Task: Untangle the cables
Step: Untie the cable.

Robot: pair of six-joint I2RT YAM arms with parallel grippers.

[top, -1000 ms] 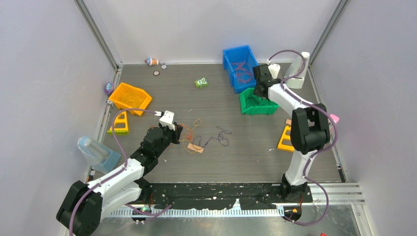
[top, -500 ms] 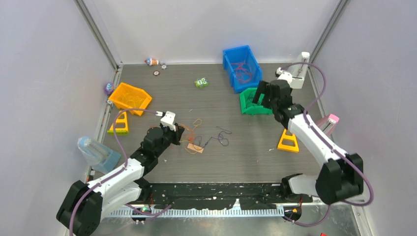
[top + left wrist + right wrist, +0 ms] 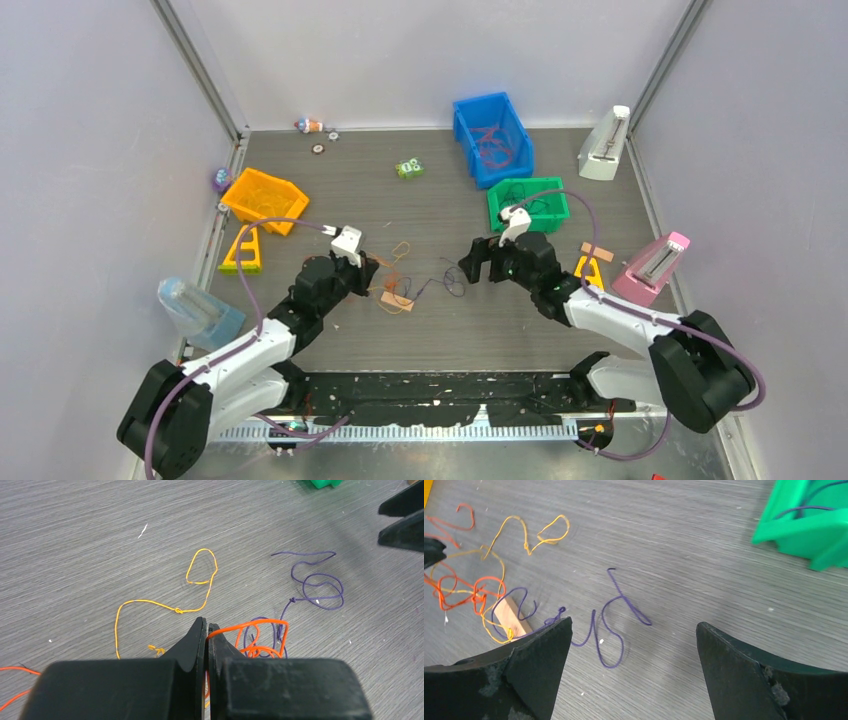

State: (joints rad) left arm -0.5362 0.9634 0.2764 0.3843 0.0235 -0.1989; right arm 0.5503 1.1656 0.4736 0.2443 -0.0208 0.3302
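Note:
The cables [image 3: 402, 286] lie tangled mid-table: a yellow one [image 3: 150, 601], an orange-red one [image 3: 253, 622] and a purple one [image 3: 320, 587]. My left gripper [image 3: 206, 625] is shut on the orange-red cable, which runs between its fingertips; in the top view it [image 3: 368, 268] sits at the left edge of the bunch. My right gripper [image 3: 634, 626] stands wide open, low over the purple cable [image 3: 610, 666], holding nothing; from above it [image 3: 470, 268] is just right of the bunch. A small wooden block [image 3: 511, 615] lies under the tangle.
Behind my right arm stand a green bin [image 3: 495, 212] and a blue bin [image 3: 465, 130] with red wire inside. An orange bin [image 3: 245, 195] and a yellow stand [image 3: 243, 250] are at the left. A pink object [image 3: 655, 265] and a second yellow stand [image 3: 590, 268] are at the right.
My right arm swung from the bins at the back right down to the middle of the table, and its jaws opened wide. The left arm kept its grip and place.

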